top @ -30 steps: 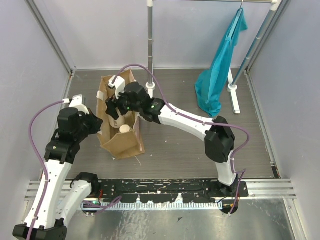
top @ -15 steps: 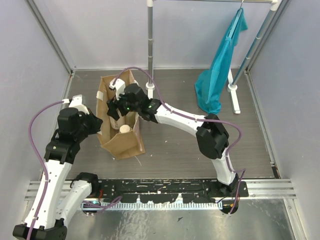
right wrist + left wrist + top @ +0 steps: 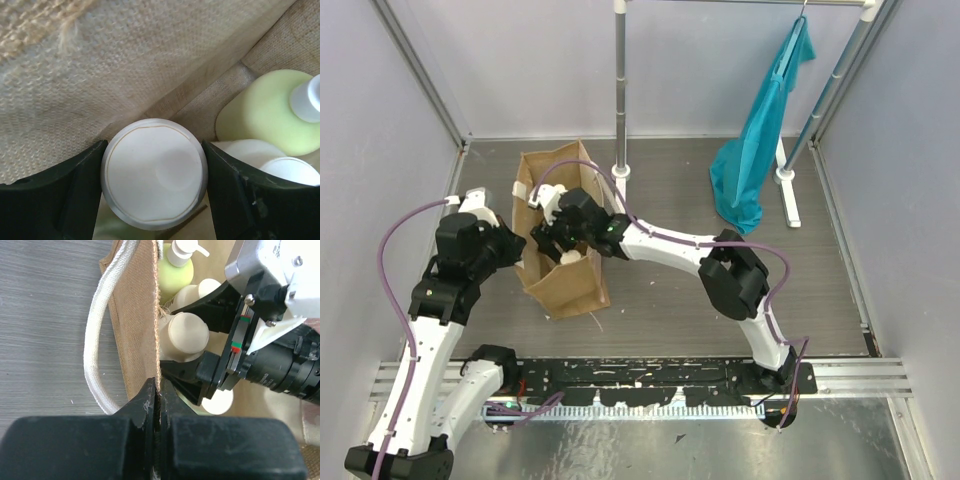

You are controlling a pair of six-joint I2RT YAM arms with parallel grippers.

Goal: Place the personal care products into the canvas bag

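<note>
We identify the grey wood-grain worktop (image 3: 670,300) as the carrying surface. At its far right, a teal cloth bag (image 3: 760,150) hangs from a metal rack (image 3: 620,90). The canvas bag (image 3: 570,288) stands upright on the worktop, left of centre, with its mouth open upward. The left arm (image 3: 430,300) reaches to the bag's left wall. The left gripper (image 3: 157,390) has its jaws pressed together on the top edge of that wall, and the white strap handle (image 3: 97,340) loops just outside it. The right arm (image 3: 690,250) spans in from the right and lowers the right gripper (image 3: 154,175) into the bag's mouth. Its fingers (image 3: 60,190) bear against both sides of a round-capped bottle (image 3: 154,150), clamping it; we cannot tell the colour of this bottle's body. The other products are inside the bag beside it. A yellow-green pump bottle (image 3: 176,277) lies near the far end, a cream-capped bottle (image 3: 207,287) touches it, and a white-capped bottle (image 3: 218,402) sits beyond the gripper's other finger.
</note>
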